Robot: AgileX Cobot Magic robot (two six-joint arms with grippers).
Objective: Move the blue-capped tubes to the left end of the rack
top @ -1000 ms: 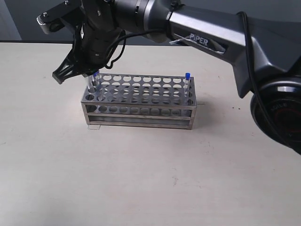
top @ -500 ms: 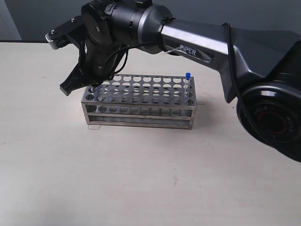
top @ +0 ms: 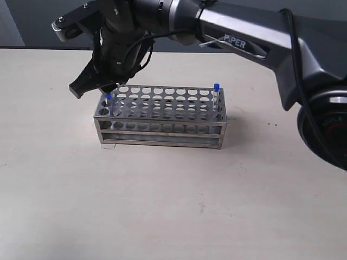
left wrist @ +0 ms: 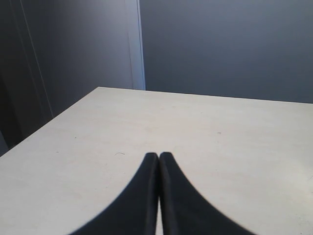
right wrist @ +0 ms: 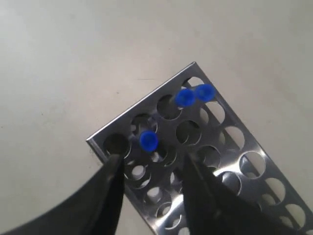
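Over the left end of the rack (top: 162,116) my right gripper (right wrist: 151,160) hangs with its jaws spread apart and nothing between them. Looking down through the right wrist camera, I count three blue-capped tubes (right wrist: 148,140) standing in holes at that end. One sits just beyond the open fingers (right wrist: 110,196). Two more stand side by side with their caps nearly touching, close to the rack's far corner. On the exterior view I can see a lone tube (top: 216,95), also blue-capped, upright at the right end of the rack and well apart from the others. My left gripper (left wrist: 159,157) is over bare table (left wrist: 220,132) with its jaws pressed together, holding nothing.
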